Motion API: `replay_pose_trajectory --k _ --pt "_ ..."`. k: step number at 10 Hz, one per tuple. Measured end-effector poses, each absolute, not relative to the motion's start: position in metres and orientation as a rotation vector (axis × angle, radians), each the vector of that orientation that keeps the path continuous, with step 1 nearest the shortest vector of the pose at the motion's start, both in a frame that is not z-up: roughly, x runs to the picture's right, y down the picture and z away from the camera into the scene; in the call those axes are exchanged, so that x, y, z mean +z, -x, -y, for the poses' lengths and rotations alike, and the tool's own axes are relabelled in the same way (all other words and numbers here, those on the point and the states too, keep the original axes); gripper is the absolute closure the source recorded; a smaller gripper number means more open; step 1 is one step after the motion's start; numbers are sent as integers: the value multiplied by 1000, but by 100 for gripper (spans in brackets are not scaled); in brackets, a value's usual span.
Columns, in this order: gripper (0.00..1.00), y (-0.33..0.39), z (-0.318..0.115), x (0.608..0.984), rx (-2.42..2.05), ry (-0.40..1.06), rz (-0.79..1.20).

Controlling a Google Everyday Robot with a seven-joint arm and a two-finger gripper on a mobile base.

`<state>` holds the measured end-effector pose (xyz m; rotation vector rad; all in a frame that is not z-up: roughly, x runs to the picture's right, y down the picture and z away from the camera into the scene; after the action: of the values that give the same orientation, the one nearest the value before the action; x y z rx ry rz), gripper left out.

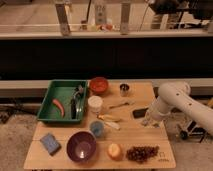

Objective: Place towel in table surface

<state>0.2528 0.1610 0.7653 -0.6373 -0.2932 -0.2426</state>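
Observation:
The towel point(97, 129), a small pale blue-grey rumpled cloth, is at the fingertips of my gripper, over the right part of the table. My gripper point(149, 120) hangs at the end of the white arm point(175, 97). It is low over the right part of the tabletop, next to a black flat object point(140, 113). It is closed on the towel and holding it.
A green tray point(47, 107) with a red item and utensils stands at the left. Also on the table are a red bowl point(99, 85), metal cup point(124, 90), dark blue sponge point(50, 143), purple bowl point(81, 146), orange point(115, 151), grapes point(142, 152) and cutlery point(120, 105).

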Motion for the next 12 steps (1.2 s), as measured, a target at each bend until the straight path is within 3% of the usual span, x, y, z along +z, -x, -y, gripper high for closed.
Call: replay_pose_trajectory --k 5,12 --pt "100 -269 -122 702 -234 532 312" --pt "100 -262 -123 686 -269 505 323"
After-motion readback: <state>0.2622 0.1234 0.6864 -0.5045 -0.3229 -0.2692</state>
